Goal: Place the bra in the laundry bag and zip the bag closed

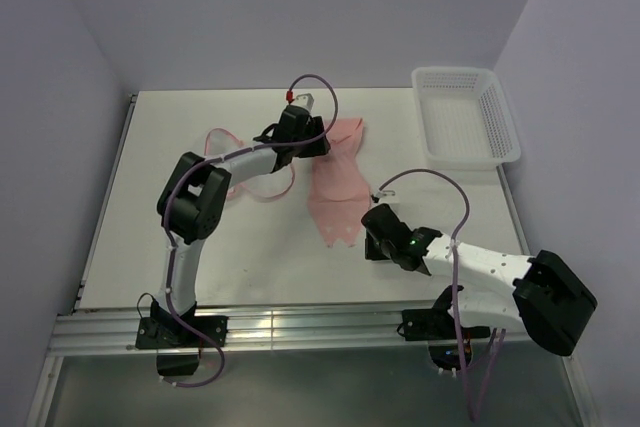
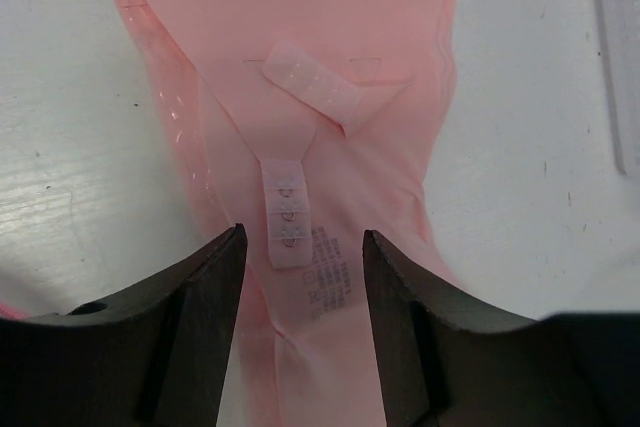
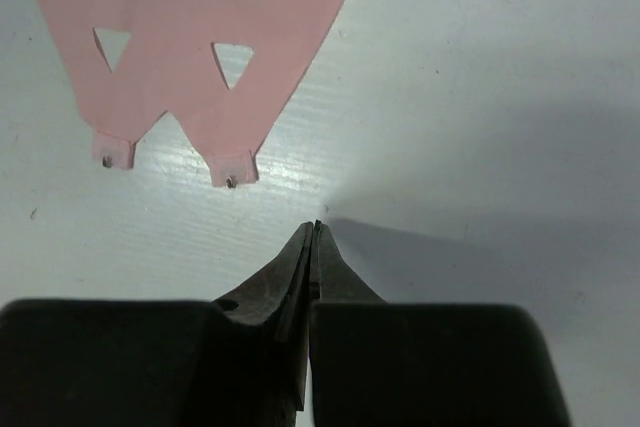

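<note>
The small print (image 2: 326, 282) on the bra (image 2: 335, 47) is too blurred to read.

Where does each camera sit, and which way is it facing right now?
Top external: above and behind the bases, looking down on the table, the left arm, right arm, the bra, laundry bag and white basket.
Left wrist: on the left arm, looking down past the open left gripper at the bra's clasp band.
Right wrist: on the right arm, looking along the shut right gripper toward the bra's end tabs.
Shared: all three show the bra.
</note>
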`<state>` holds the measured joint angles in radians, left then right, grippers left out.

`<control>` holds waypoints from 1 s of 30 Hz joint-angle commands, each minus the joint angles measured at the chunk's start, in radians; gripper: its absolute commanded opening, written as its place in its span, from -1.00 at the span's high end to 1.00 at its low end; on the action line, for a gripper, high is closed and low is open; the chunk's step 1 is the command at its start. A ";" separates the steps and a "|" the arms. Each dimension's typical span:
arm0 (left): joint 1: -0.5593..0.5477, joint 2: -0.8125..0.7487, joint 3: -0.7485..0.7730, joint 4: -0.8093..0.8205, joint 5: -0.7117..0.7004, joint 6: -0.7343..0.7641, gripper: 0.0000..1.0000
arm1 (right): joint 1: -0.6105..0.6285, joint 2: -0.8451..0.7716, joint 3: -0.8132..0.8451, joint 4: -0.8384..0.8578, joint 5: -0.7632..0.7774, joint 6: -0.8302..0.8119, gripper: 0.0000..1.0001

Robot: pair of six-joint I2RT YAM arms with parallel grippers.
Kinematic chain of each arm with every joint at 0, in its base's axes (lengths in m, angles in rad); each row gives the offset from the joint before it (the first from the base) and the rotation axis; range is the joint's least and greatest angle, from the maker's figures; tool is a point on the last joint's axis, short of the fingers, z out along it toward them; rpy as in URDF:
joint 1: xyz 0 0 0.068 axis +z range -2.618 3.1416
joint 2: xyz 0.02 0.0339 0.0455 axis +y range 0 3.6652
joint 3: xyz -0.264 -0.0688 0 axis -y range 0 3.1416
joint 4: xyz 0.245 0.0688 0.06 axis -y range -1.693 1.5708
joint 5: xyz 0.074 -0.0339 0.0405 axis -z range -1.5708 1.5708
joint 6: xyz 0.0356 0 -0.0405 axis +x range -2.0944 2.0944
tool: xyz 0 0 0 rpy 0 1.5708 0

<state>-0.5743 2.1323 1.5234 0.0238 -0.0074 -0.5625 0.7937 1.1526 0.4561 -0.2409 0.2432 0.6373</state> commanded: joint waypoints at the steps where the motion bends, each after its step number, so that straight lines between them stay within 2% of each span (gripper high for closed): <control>1: 0.002 0.003 -0.012 0.117 0.035 -0.057 -0.12 | 0.006 -0.054 -0.011 -0.052 -0.010 0.041 1.00; 4: 0.005 -0.002 -0.052 0.212 0.032 -0.097 -0.09 | 0.006 -0.088 -0.025 -0.043 -0.004 0.044 1.00; 7: 0.010 0.023 -0.031 0.223 0.014 -0.122 -0.10 | 0.007 -0.094 -0.017 -0.019 0.001 0.030 0.99; 8: 0.013 0.032 -0.013 0.223 0.014 -0.123 -0.09 | 0.007 -0.087 -0.014 -0.003 0.001 0.027 0.76; 9: 0.014 0.055 0.003 0.217 0.003 -0.125 -0.09 | 0.006 -0.080 -0.008 0.011 0.002 0.022 0.64; 11: 0.024 0.083 0.062 0.177 -0.014 -0.125 -0.10 | 0.006 -0.061 0.006 0.043 0.014 0.016 0.52; 15: 0.024 0.126 0.119 0.177 0.020 -0.085 -0.12 | 0.006 -0.021 0.006 0.115 0.002 0.012 0.47; 19: 0.024 0.181 0.198 0.131 0.053 0.032 -0.12 | 0.004 -0.004 0.006 0.169 0.005 0.016 0.44; 21: 0.025 0.222 0.268 0.066 0.073 0.082 -0.15 | 0.002 0.021 0.018 0.173 0.019 0.016 0.29; 23: 0.024 0.245 0.316 0.039 0.099 0.105 -0.22 | 0.002 0.041 0.024 0.184 0.025 0.015 0.01; 27: 0.025 0.288 0.368 0.010 0.126 0.150 -0.26 | -0.005 0.108 0.052 0.192 0.048 0.006 -0.21; 30: 0.024 0.328 0.417 -0.021 0.115 0.186 -0.25 | -0.007 0.148 0.090 0.173 0.053 -0.019 -0.45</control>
<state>-0.5488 2.4256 1.8664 0.0402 0.0856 -0.4519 0.7925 1.2705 0.4854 -0.0914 0.2562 0.6449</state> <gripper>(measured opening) 0.627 0.708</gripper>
